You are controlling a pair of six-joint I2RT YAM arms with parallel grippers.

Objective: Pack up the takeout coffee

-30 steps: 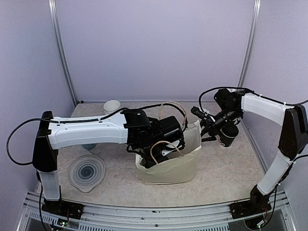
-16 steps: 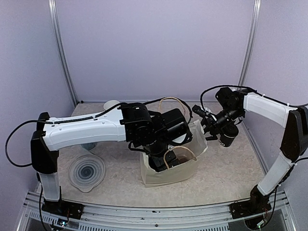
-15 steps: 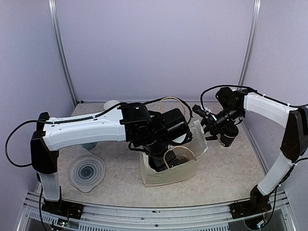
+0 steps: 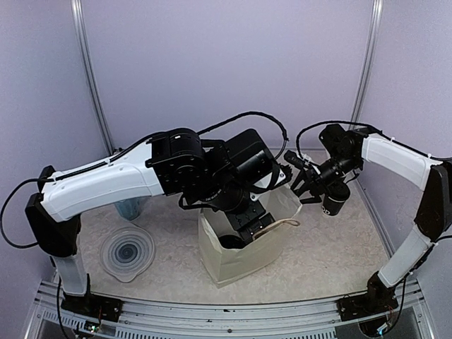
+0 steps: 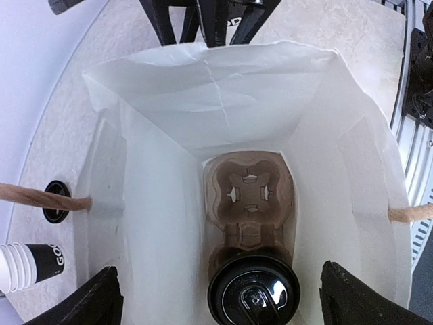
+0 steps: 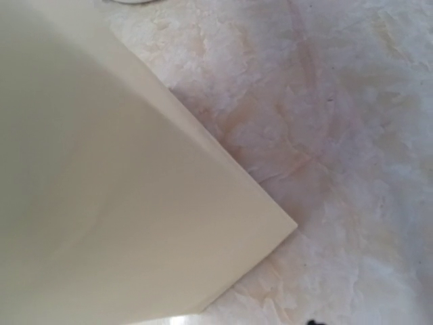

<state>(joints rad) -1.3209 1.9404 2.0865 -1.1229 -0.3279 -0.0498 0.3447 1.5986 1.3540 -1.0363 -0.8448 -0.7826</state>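
Lidded cup in carrier, bag btm; stacked cups read "GO".

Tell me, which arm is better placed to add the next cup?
Probably the right. The right gripper sits at the bag rim, beside a black cup on the table. The left gripper hangs open over the bag, farther from that cup. The tray has an empty slot.
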